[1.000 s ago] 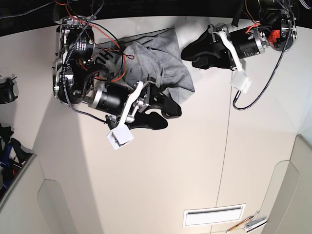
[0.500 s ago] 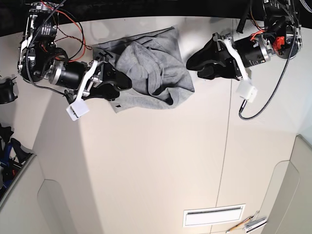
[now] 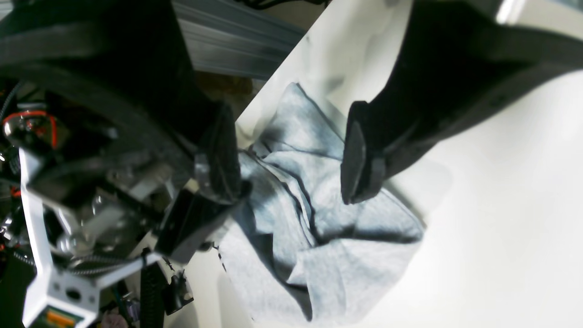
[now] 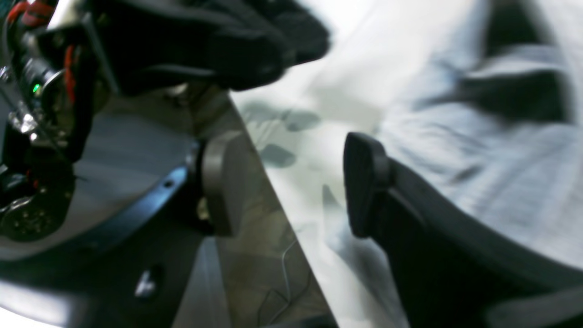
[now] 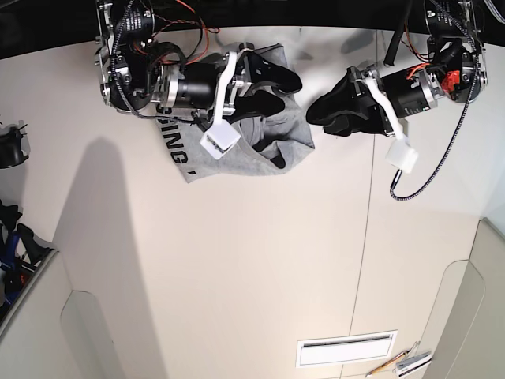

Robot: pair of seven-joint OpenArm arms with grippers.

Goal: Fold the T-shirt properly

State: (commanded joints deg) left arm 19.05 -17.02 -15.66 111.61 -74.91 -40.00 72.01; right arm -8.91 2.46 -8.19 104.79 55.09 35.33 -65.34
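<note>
Grey T-shirt (image 5: 260, 142) bunched at table (image 5: 260, 260) far edge | right hand (image 5: 272, 83) open above it, nearer | left hand (image 5: 327, 110) open, just beside its hem

T-shirt (image 5: 237, 154): 1 | table (image 5: 252, 260): 1 | arms: 2

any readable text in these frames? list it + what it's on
"ING": black block letters on the grey T-shirt in the base view, running along its left edge; the letters before them are hidden under the right gripper and its arm.
Wrist views: no lettering shows on the shirt; the right wrist view is too blurred to read anything.
Left gripper: no label visible.
</note>
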